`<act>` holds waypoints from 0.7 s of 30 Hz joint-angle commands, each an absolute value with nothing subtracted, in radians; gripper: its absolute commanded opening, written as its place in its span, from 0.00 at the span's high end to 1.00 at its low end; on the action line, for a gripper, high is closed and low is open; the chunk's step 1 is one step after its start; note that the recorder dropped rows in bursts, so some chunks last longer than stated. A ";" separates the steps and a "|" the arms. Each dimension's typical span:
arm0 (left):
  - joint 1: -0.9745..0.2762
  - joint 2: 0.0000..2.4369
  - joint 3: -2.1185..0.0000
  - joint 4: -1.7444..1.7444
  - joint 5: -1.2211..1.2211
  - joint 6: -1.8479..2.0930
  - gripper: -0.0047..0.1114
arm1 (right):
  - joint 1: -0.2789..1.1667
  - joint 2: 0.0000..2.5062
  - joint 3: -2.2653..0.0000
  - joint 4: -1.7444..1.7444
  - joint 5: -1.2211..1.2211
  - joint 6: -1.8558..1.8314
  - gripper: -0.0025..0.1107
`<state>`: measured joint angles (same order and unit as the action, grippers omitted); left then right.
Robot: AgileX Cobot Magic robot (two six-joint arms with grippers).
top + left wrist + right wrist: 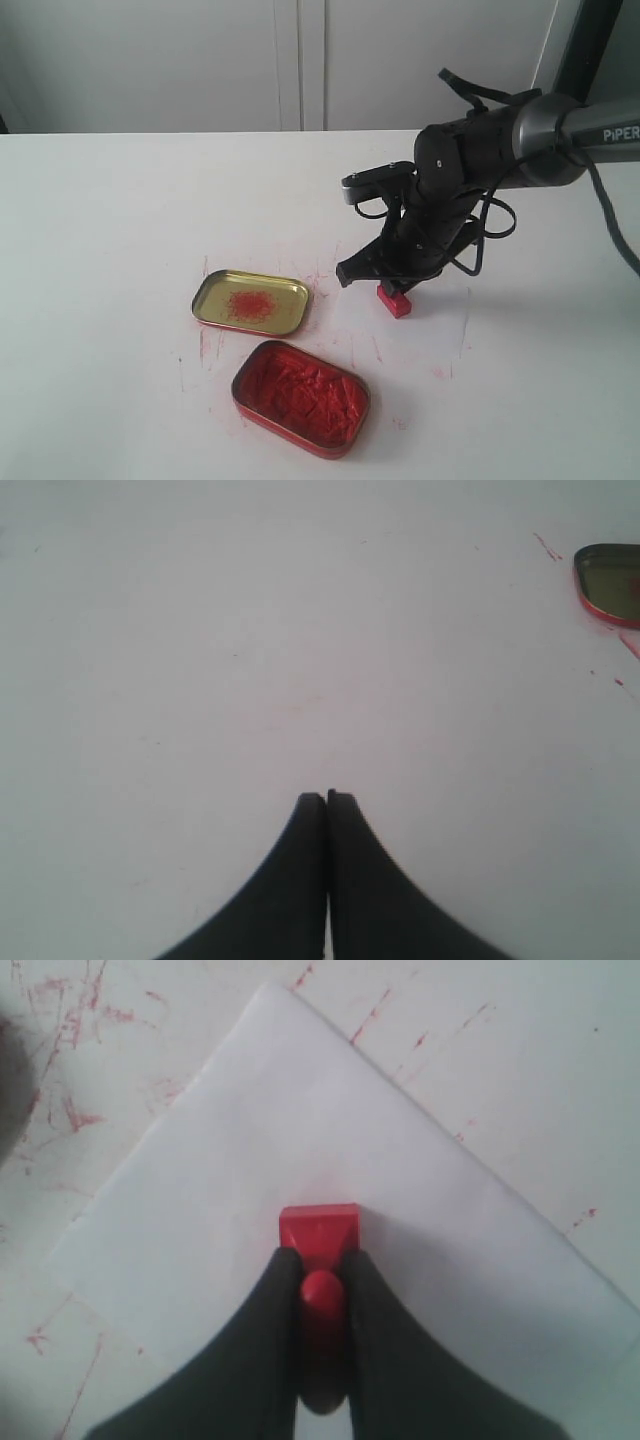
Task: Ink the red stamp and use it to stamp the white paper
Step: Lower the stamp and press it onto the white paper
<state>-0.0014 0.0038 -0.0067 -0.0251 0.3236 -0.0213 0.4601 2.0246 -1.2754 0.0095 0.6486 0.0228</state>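
Note:
The red stamp rests with its base down on the white paper, near the sheet's middle. My right gripper is shut on the stamp's narrow knob handle. From the exterior view, the stamp shows just below the right gripper, on the barely visible paper. My left gripper is shut on nothing and hovers over bare white tabletop; it is out of the exterior view.
An open red tin of ink lies near the front edge. Its gold-lined lid with a red smear lies behind it; the lid's corner shows in the left wrist view. Red scratches mark the tabletop around the paper.

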 commanded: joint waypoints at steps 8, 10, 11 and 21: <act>0.000 0.000 0.000 -0.024 0.332 -0.022 0.96 | 0.457 2.190 -1.243 0.007 0.670 0.029 0.98; 0.000 0.000 0.000 -0.024 0.332 -0.022 0.96 | 0.457 2.199 -1.243 0.007 0.657 0.029 0.98; 0.000 0.000 0.000 -0.024 0.332 -0.022 0.96 | 0.457 2.206 -1.243 0.007 0.655 0.029 0.98; 0.000 0.000 0.000 -0.024 0.332 -0.022 0.96 | 0.457 2.233 -1.243 0.007 0.657 0.029 0.98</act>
